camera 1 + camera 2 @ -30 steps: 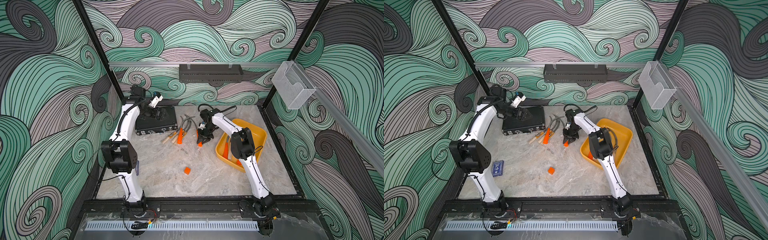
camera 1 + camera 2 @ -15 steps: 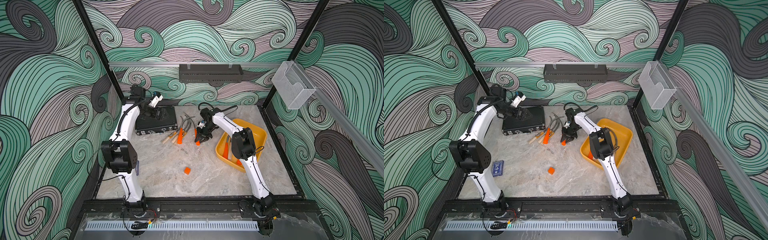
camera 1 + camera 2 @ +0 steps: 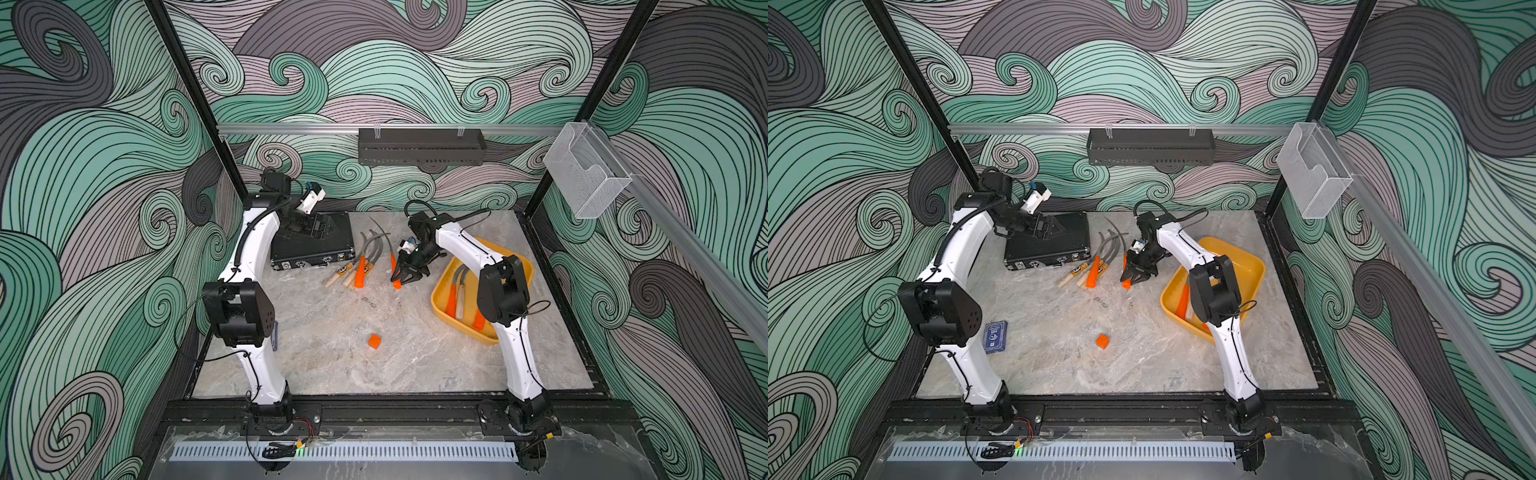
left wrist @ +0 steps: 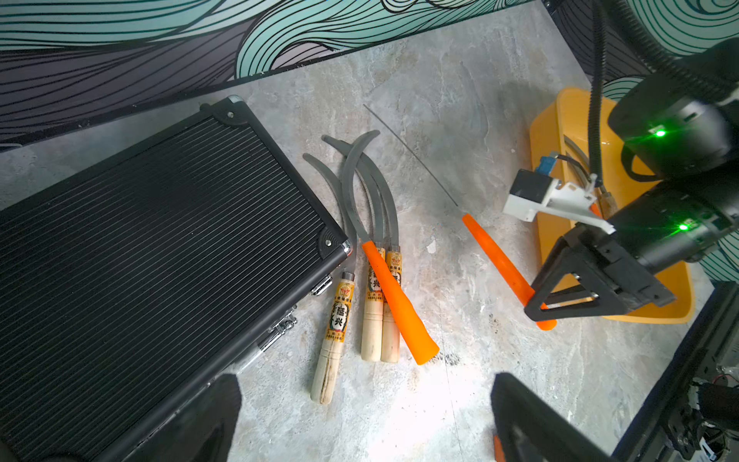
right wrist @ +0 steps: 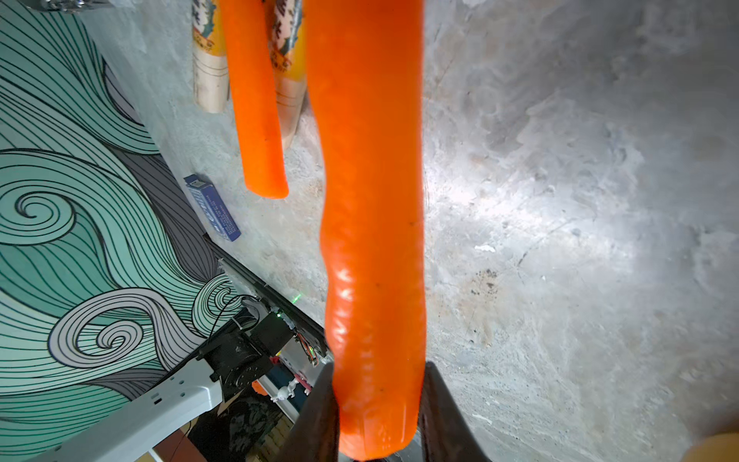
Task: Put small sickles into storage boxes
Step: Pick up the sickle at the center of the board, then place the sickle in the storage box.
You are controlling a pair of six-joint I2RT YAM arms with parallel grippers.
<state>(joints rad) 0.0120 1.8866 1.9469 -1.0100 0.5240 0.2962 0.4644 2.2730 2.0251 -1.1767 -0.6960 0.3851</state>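
My right gripper (image 3: 405, 277) (image 3: 1136, 277) (image 5: 378, 386) is shut on the thick end of an orange-handled small sickle (image 4: 496, 256) (image 5: 372, 200), left of the storage box. Its blade shows edge-on as a thin line in the left wrist view. Several more small sickles (image 3: 357, 270) (image 3: 1094, 270) (image 4: 376, 280) lie bunched beside the black case, most with pale wooden handles and one with an orange handle. The yellow storage box (image 3: 524, 266) (image 3: 1255, 266) (image 4: 556, 120) holds four sickles (image 3: 455, 295). My left gripper (image 3: 308, 226) (image 3: 1044, 228) (image 4: 368, 408) hangs open and empty over the case's corner.
A black ribbed case (image 3: 311, 245) (image 4: 160, 260) lies at the back left. A small orange cube (image 3: 374, 341) (image 3: 1102, 341) sits mid-table. A blue card box (image 3: 995, 336) (image 5: 214, 208) lies by the left arm. A clear bin (image 3: 586, 174) and a black shelf (image 3: 419, 145) hang on the walls.
The right gripper, still holding the orange-handled sickle, has shifted only slightly. The left arm has not moved.
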